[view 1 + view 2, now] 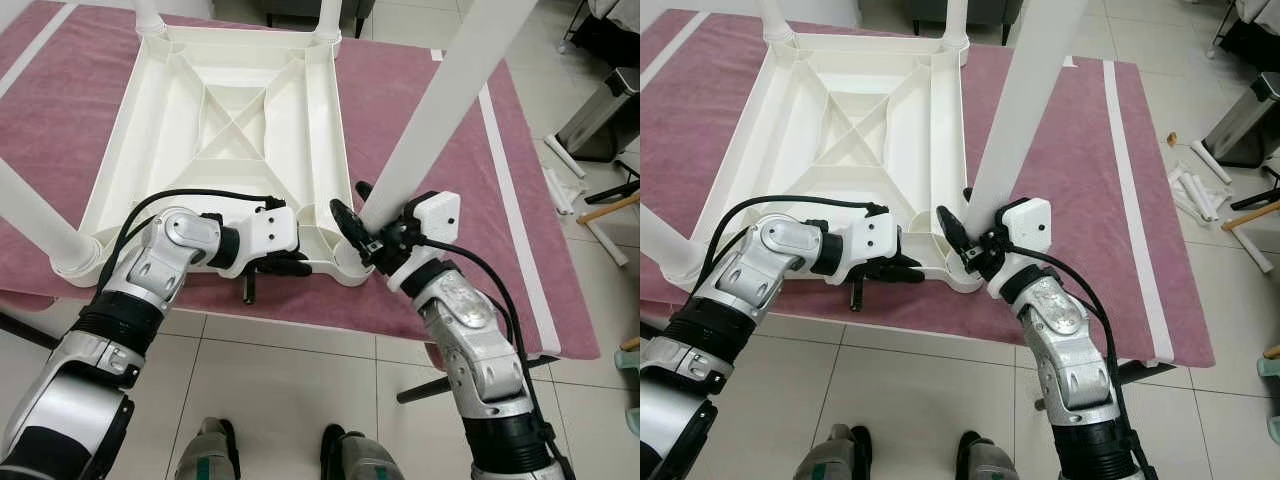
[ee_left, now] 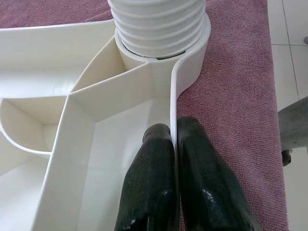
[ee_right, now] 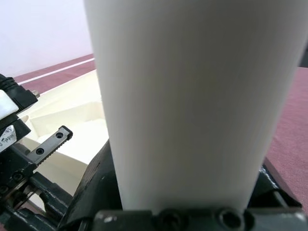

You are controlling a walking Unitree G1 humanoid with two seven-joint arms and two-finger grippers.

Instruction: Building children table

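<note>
The white plastic table top (image 1: 240, 110) lies upside down on a maroon mat (image 1: 430, 100). My left gripper (image 1: 290, 265) is shut on its near rim, one black finger (image 2: 149, 178) inside the thin wall and one outside. My right gripper (image 1: 362, 238) is shut on a white table leg (image 1: 440, 110) just above the near right corner socket (image 1: 350, 265). The leg slants up and to the right, and its ribbed end (image 2: 159, 24) sits in that socket. In the right wrist view the leg (image 3: 192, 96) stands between the black fingers.
Three other white legs stand in the corners: near left (image 1: 30, 215), far left (image 1: 148, 15), far right (image 1: 328, 18). On the tiled floor at right are a grey bin (image 1: 605, 110), loose white tubes (image 1: 560, 180) and wooden sticks (image 1: 610, 208). My feet (image 1: 210, 455) stand before the mat's edge.
</note>
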